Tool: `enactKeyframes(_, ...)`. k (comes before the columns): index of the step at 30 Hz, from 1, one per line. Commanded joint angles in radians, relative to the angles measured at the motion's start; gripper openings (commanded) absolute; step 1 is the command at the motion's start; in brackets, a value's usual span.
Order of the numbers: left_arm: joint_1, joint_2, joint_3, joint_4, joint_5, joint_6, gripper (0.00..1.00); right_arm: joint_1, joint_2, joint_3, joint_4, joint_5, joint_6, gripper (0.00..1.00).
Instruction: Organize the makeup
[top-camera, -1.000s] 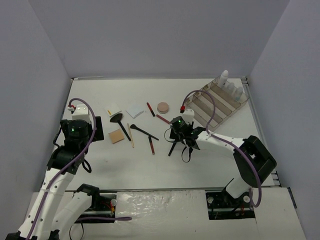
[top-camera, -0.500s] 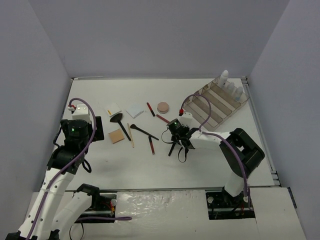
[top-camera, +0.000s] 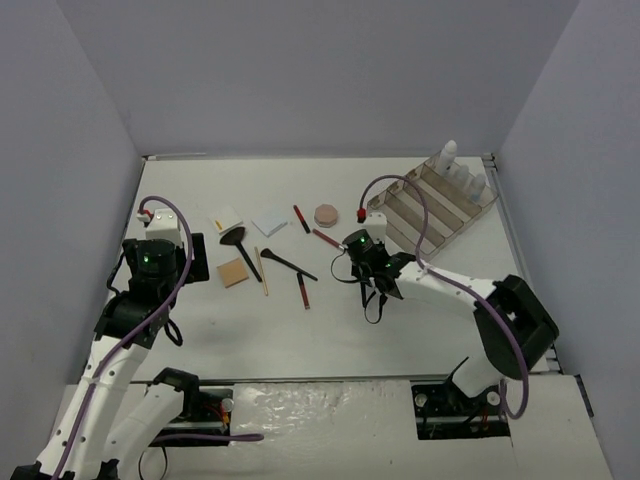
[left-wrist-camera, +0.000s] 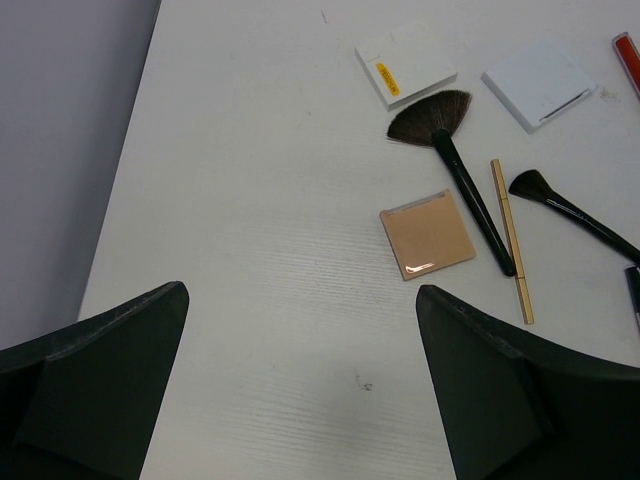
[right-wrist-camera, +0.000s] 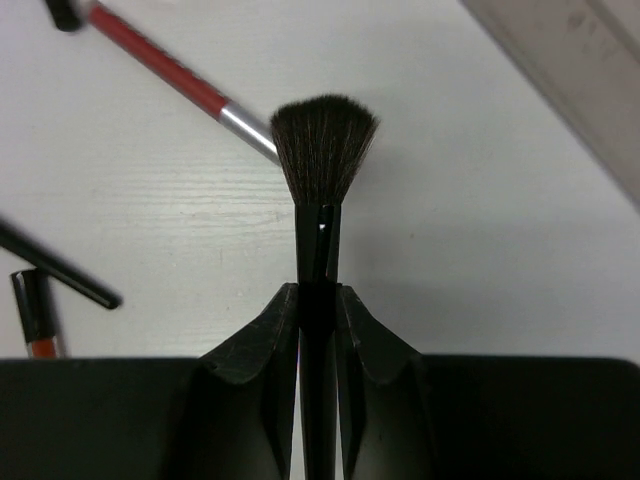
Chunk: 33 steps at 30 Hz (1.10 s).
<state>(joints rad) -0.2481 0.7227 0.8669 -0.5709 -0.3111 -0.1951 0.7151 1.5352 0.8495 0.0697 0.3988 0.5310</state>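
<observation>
Right fingers (right-wrist-camera: 262, 345) tight — left fingers (left-wrist-camera: 100, 365) wide

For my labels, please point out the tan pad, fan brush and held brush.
tan pad (left-wrist-camera: 427, 234), left wrist view, its centre.
fan brush (left-wrist-camera: 466, 193), left wrist view, its handle.
held brush (right-wrist-camera: 318, 245), right wrist view, its ferrule.

Black brush (right-wrist-camera: 322, 150), tan pad (left-wrist-camera: 427, 234), seemingly pink compact (top-camera: 327, 214).

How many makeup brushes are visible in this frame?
3. A fan brush lies beside the tan pad; a smaller brush lies right of it; a third brush is clamped in the right gripper. None visible in the tray.
</observation>
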Motion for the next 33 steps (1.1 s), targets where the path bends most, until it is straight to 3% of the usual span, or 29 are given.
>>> enactKeyframes(1, 0.004, -0.004, 0.017, 0.047, -0.003, -0.009, 0.97, -0.063, -0.164, 0.113, -0.003, -0.039, -0.403, 0.00)
enactKeyframes(7, 0.004, -0.011, 0.015, 0.049, 0.001, -0.009, 0.97, -0.345, -0.149, 0.238, -0.001, -0.299, -0.776, 0.00)
enactKeyframes(12, 0.004, -0.009, 0.014, 0.048, 0.002, -0.007, 0.97, -0.479, -0.012, 0.388, -0.002, -0.348, -1.001, 0.00)
enactKeyframes(18, 0.004, -0.011, 0.016, 0.051, 0.008, -0.007, 0.97, -0.582, 0.202, 0.578, 0.030, -0.384, -1.135, 0.00)
enactKeyframes(22, 0.004, -0.024, 0.017, 0.051, 0.011, -0.007, 0.97, -0.644, 0.271, 0.611, 0.072, -0.380, -1.253, 0.00)
enactKeyframes(33, 0.005, -0.034, 0.018, 0.054, 0.005, -0.003, 0.97, -0.767, 0.401, 0.637, 0.114, -0.560, -1.282, 0.06)
